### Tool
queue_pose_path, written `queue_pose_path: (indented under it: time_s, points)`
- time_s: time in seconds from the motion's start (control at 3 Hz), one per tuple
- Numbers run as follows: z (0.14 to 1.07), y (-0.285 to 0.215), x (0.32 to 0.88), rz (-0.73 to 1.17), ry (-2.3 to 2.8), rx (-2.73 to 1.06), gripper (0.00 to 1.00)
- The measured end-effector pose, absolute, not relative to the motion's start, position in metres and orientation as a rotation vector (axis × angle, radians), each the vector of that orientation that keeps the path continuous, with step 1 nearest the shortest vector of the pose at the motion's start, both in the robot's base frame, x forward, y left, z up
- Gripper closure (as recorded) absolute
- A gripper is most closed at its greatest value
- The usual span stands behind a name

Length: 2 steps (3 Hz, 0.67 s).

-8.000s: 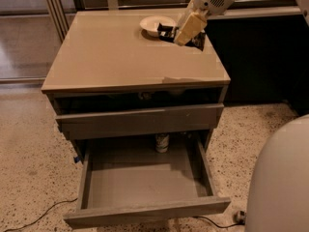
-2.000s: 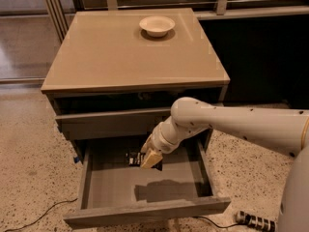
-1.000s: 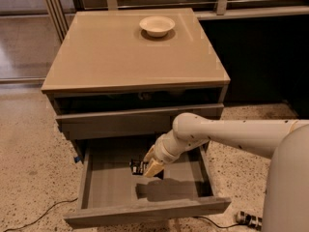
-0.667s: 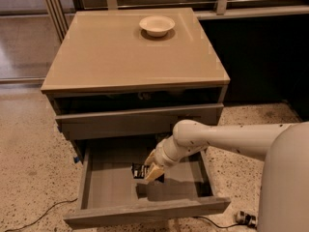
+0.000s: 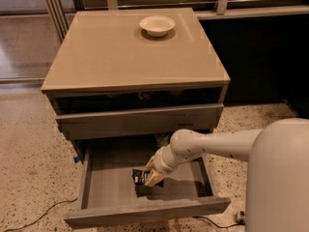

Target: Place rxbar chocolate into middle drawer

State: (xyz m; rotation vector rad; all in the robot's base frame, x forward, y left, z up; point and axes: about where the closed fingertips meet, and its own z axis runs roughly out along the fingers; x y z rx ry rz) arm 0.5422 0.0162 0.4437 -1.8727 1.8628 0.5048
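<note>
Rxbar chocolate (image 5: 139,176) is shown low inside the open middle drawer (image 5: 108,180), over the middle of its grey floor and slightly toward the near front. It is seen as a small black wrapper at the tip of the gripper (image 5: 151,172). The gripper is reached in from the right on the pale arm (image 5: 212,146), below the grey drawer front (image 5: 140,121) that stands above.

The bar is still clamped, but it cannot be told from this view whether it rests on the floor or hangs just above it. A dark shadow is cast on the floor directly beneath both.

Compared with two seconds earlier, the gripper and bar have been brought down and forward from the far part of the drawer toward its middle. Over the last second very little further movement is recorded. Eight seconds earlier the bar was being handled on the cabinet top (image 5: 116,57) beside the bowl (image 5: 157,25), which is left alone there now.

The transport is therefore judged to be essentially finished, with the bar well within the drawer walls. Only the release and a clean withdrawal of the arm appear to be outstanding. Care would be needed that the bar is not dragged out again.
</note>
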Motion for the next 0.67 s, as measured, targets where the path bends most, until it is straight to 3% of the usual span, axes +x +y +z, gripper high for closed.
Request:
queue_pose_path:
  time_s: [0.67]
  points:
    - [0.4189,0.0244,0.5381,0.518,1.851,-1.925,1.0]
